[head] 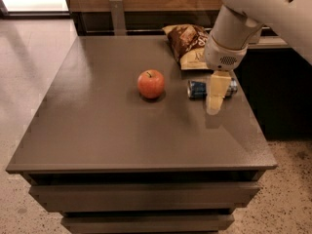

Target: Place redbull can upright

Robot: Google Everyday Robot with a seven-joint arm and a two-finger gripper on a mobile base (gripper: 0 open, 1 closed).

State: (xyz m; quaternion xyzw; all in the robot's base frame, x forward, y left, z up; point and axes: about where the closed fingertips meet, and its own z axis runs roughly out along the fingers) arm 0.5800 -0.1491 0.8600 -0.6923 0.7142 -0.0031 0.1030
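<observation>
The redbull can (197, 88) lies on its side on the dark grey surface (97, 126), in the right half and a little towards the far edge. Its long axis runs left to right. The blue and silver left end shows clearly, and a bit of the right end shows past the gripper. The middle of the can is hidden.

The gripper (213, 107) is cream-coloured and hangs tip-down from the white arm (234, 28), which comes in from the upper right. In this view it crosses the middle of the can, with its tip lower in the picture than the can, near the surface. Whether it touches the can or stands just on the near side of it cannot be told, but the gripper is open.

A red apple (150, 84) sits upright to the left of the can, near it but apart. A brown-and-yellow chip bag (187, 45) lies farther back, close to the far edge, beyond the can and partly behind the arm.
</observation>
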